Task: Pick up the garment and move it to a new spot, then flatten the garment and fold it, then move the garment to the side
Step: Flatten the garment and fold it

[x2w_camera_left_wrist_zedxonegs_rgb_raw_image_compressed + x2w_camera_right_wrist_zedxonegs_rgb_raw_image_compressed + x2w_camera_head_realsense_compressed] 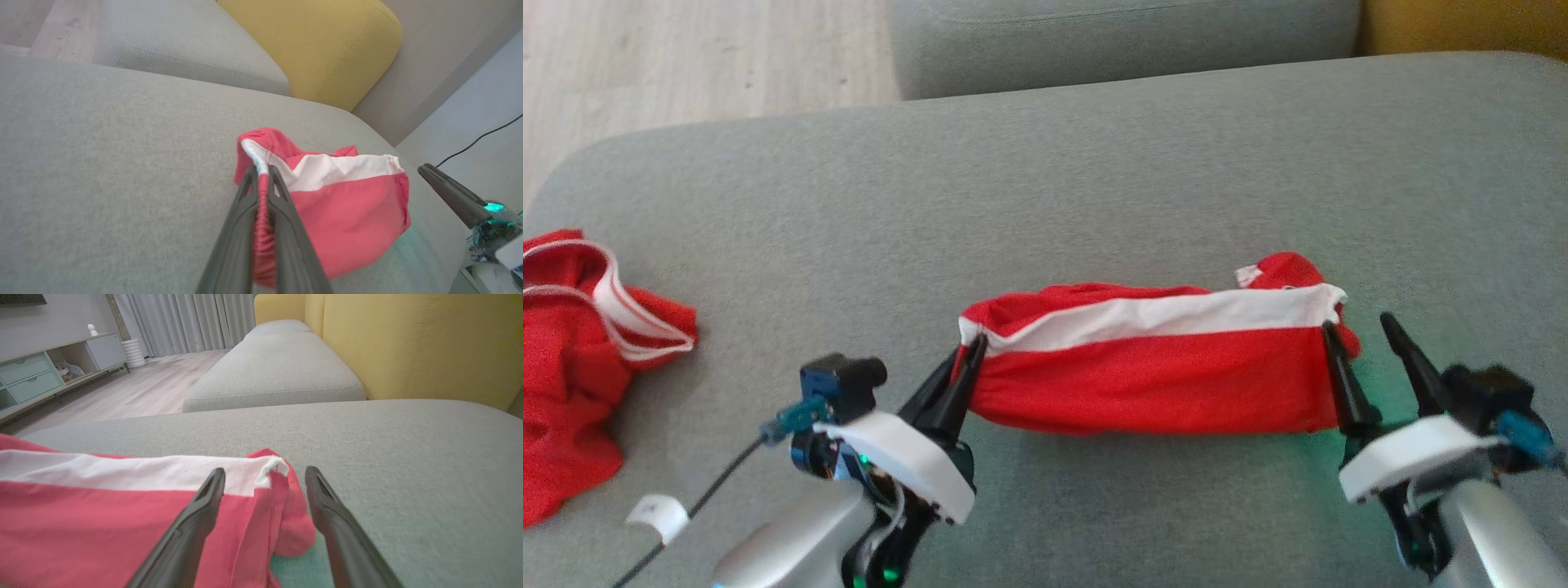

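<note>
A red garment with a white band [1152, 359] lies stretched across the grey sofa seat [1045, 188]. My left gripper [970, 349] is shut on the left end of the garment [327, 204], the red cloth pinched between its fingers [282, 212]. At the right end, my right gripper [1360, 331] stands open, its two fingers astride the bunched edge of the garment [122, 518] without closing on it. My right gripper [427, 169] also shows in the left wrist view, beside the cloth.
A second red garment with white trim [572, 359] lies crumpled at the left edge of the seat. A yellow backrest cushion [421, 343] rises behind the seat, and another grey seat cushion [273, 371] adjoins it. Wooden floor [686, 57] lies beyond.
</note>
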Tool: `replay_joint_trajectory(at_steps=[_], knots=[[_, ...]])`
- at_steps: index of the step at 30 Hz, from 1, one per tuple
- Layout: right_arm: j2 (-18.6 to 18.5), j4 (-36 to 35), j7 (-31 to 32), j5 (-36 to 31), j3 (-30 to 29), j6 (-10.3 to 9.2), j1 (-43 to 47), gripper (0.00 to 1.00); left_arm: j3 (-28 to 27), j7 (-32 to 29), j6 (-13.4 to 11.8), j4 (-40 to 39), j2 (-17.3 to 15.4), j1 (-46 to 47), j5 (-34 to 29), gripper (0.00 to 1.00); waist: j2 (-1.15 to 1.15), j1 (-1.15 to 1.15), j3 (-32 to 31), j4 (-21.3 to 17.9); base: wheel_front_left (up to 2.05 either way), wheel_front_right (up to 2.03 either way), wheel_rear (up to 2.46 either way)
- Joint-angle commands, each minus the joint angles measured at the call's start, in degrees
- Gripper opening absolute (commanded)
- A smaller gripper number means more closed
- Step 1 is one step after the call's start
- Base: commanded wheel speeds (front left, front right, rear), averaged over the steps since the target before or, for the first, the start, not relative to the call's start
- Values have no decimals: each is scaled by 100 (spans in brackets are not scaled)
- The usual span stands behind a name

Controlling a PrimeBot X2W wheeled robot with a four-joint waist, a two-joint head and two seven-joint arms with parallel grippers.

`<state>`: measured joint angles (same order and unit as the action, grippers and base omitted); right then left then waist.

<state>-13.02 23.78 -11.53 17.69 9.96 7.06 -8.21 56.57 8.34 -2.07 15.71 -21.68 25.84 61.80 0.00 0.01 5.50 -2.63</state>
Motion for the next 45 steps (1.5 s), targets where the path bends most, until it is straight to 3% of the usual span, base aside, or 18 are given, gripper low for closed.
replay_joint_trajectory(at_steps=[1,14,15,16,17,18,27,33,35,39,45], knots=[[-95,-19,37,67,81,43,-192,100,-217,76,-37,-226,-139,156,4,0,0,-1,48,121,0,0,0],[-186,1108,174,658,479,43,-868,100,-139,80,-150,-565,-187,70,-69,0,0,-1,54,345,0,0,0],[-194,1169,147,698,519,43,-901,93,-133,72,-151,-570,-195,66,-69,0,0,-1,49,349,0,0,0],[-201,1217,109,735,547,43,-932,41,-127,67,-151,-571,-203,61,-70,0,0,-1,42,349,0,0,0],[-207,1256,66,764,570,43,-957,9,-124,65,-154,-570,-212,56,-71,0,0,-1,34,347,0,0,0],[-211,1295,39,801,605,43,-976,0,-122,61,-157,-570,-221,53,-71,0,0,-1,22,344,0,0,0],[-518,1199,-92,1168,870,43,-1241,0,-205,74,-103,-613,-330,348,-183,0,0,-1,1,218,0,0,0],[-1272,625,51,1221,814,43,-2228,0,-498,15,51,-446,-300,1699,-602,0,0,-1,423,16,0,0,0],[-1516,402,171,1208,775,43,-2780,0,-660,-39,-4,-178,-194,2337,-736,0,0,-1,633,-98,0,0,0],[-1909,127,354,1086,681,43,-4029,0,-792,-82,142,438,117,3787,-1142,0,0,-1,1100,-308,0,0,0],[-2313,86,47,721,253,43,-5601,0,-1081,541,372,1379,791,5672,-1780,0,0,-1,1650,-413,0,0,0]])
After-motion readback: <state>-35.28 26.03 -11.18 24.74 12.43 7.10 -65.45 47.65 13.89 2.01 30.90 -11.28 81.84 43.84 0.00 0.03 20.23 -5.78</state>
